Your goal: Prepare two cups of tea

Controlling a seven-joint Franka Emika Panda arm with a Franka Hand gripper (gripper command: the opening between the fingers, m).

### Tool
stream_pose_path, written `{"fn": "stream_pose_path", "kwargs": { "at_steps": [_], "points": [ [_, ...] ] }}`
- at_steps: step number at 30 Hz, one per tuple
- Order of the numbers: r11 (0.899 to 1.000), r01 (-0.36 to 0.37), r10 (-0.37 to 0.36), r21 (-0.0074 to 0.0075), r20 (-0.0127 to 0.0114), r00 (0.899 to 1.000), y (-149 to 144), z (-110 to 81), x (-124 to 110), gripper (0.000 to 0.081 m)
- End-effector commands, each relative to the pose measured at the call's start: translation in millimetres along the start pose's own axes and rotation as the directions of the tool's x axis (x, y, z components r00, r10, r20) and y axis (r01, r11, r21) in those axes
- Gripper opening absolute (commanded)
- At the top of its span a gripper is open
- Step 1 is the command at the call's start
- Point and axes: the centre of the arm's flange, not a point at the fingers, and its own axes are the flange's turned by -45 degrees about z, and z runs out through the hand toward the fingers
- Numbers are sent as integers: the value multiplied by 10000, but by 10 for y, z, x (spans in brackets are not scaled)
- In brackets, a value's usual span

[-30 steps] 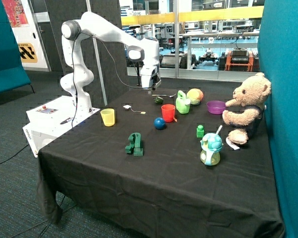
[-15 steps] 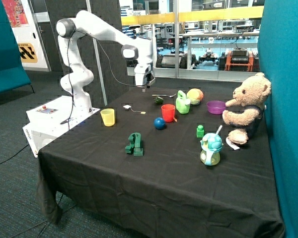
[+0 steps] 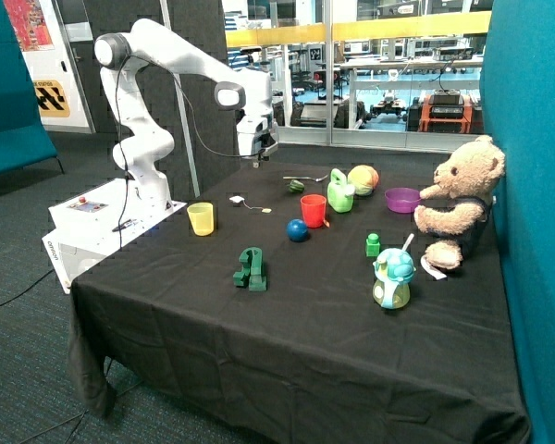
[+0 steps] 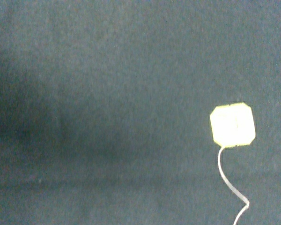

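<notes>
Nearest the front edge of the black tabletop (image 3: pixel 296 342) stands a green block figure (image 3: pixel 250 269). Behind it, toward the robot-base side edge, sits the yellow cup (image 3: pixel 202 218); the red cup (image 3: pixel 313 210) stands near the middle, just beside a blue ball (image 3: pixel 298 230). Between the two cups, slightly farther back, a white tea bag (image 3: pixel 237 199) lies flat on the cloth, its string running to a small tag (image 3: pixel 266 210). The claw (image 3: pixel 256 159) hangs in the air above the far edge, beyond the tea bag, holding nothing; whether its fingers are apart or together cannot be told.
</notes>
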Motion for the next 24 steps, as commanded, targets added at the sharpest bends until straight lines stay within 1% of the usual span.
{"fn": "stream_pose_path", "kwargs": {
  "at_steps": [1,4,8,11,16,24],
  "points": [
    [9980,-632,632,4,43,9980,-36,-35,-310,523],
    [9973,-737,737,3,43,9973,8,12,-408,530],
    [9988,-499,499,4,43,9987,87,161,-511,540],
    [9989,-462,462,4,43,9989,109,203,-539,541],
    [10000,-85,85,6,43,10000,154,328,-616,552],
    [9992,399,-399,8,43,9992,146,456,-712,576]
  ]
}}
